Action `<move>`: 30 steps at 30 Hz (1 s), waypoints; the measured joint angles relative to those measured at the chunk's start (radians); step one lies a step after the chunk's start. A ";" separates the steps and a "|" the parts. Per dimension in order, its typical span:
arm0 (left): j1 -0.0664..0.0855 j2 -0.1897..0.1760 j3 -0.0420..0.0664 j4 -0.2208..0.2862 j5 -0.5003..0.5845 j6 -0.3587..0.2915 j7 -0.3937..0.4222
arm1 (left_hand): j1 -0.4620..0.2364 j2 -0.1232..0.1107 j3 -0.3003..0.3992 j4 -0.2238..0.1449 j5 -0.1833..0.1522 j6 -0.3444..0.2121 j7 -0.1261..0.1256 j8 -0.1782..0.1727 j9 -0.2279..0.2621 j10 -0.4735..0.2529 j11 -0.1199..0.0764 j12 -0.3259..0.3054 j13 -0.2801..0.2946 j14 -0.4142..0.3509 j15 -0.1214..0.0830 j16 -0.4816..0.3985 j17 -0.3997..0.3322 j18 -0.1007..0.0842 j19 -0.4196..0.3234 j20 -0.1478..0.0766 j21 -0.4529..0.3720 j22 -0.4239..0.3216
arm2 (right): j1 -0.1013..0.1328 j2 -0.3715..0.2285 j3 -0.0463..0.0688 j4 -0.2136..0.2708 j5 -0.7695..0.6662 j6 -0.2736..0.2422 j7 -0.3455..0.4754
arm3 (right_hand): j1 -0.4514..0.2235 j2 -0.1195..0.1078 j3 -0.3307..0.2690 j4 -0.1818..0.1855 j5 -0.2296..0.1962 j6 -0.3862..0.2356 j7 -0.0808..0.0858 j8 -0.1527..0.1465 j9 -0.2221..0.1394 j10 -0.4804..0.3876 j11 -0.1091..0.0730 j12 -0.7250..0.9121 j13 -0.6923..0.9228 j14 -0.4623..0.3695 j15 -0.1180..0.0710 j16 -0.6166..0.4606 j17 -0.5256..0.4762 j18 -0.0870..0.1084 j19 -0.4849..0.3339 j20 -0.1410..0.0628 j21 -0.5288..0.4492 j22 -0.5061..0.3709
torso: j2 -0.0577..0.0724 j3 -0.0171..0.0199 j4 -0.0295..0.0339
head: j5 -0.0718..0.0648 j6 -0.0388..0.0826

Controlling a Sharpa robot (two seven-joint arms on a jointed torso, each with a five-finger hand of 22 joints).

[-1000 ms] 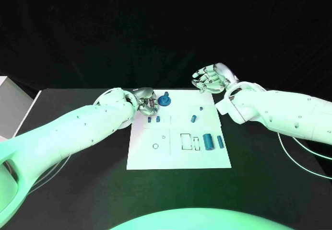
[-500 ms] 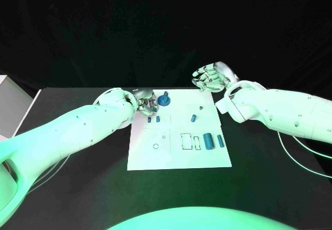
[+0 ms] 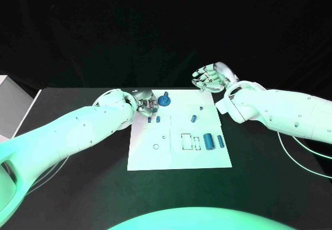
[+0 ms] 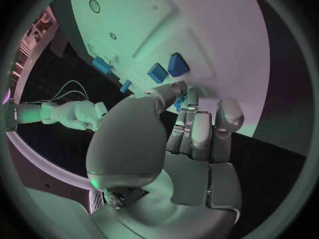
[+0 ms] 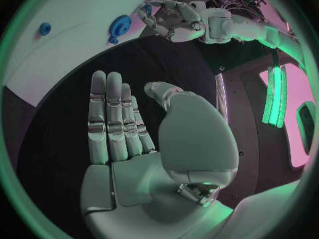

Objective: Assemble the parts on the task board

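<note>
The white task board (image 3: 180,153) lies mid-table. A round blue part (image 3: 164,100) sits near its far left corner, also seen as the round blue part (image 5: 121,24). Two small blue blocks (image 3: 153,119) lie just nearer on the board, and two blue cylinders (image 3: 214,141) by its right edge. My left hand (image 3: 145,105) hovers at the far left edge beside the round part, fingers curled toward the thumb (image 4: 174,88). A sliver of blue shows behind them; I cannot tell whether it is held. My right hand (image 3: 211,79) is raised beyond the far right corner, fingers (image 5: 113,117) straight and empty.
Outlined slots (image 3: 188,141) and small holes (image 3: 158,145) mark the middle of the board. Two more small blue pieces (image 3: 194,117) lie right of centre. A pale box (image 3: 10,110) stands at the table's left edge. Bare black table (image 3: 83,191) surrounds the board.
Almost nothing has changed: my left hand has shifted only slightly beside the round blue part. The right hand stays raised and still.
</note>
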 measured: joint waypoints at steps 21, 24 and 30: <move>-0.004 -0.064 0.020 0.005 0.059 -0.047 -0.001 | -0.001 0.000 0.004 0.014 0.000 0.013 0.029 0.006 -0.010 -0.059 0.007 0.051 0.037 -0.059 0.005 -0.032 -0.124 0.000 -0.066 0.003 -0.066 -0.065 | -0.002 -0.018 0.000 -0.035 -0.161 0.096 -0.033 | 0.092 0.013 0.094 -0.143 -0.138 0.081 -0.023 -0.018 0.005 0.088 -0.023 -0.100 -0.157 0.163 -0.038 0.751 0.536 -0.063 0.212 -0.062 0.748 0.551 | -0.002 -0.0005 -0.0003 | -0.002 0.011; -0.003 -0.093 0.038 0.011 0.164 -0.073 0.015 | -0.006 0.007 0.013 0.018 0.000 0.041 0.039 0.031 -0.005 -0.070 0.018 0.051 0.030 -0.133 0.013 -0.083 -0.254 0.026 -0.152 0.008 -0.153 -0.147 | -0.005 -0.022 0.000 -0.042 -0.241 0.133 -0.050 | 0.092 0.013 0.107 -0.155 -0.155 0.091 -0.026 -0.018 0.009 0.102 -0.028 -0.100 -0.167 0.160 -0.040 0.812 0.565 -0.071 0.215 -0.066 0.863 0.651 | -0.002 -0.0006 -0.0003 | -0.005 0.015; -0.005 -0.172 0.063 0.065 0.431 -0.114 0.071 | -0.014 0.015 0.013 0.023 0.000 0.035 0.049 0.044 -0.005 -0.088 0.036 0.031 -0.002 -0.317 0.028 -0.232 -0.531 0.048 -0.293 0.023 -0.317 -0.281 | -0.013 -0.028 0.000 -0.048 -0.409 0.185 -0.094 | 0.092 0.013 0.104 -0.161 -0.167 0.098 -0.033 -0.018 0.011 0.107 -0.033 -0.100 -0.174 0.164 -0.044 0.835 0.568 -0.078 0.215 -0.066 0.921 0.703 | -0.003 0.0001 0.0002 | -0.008 0.023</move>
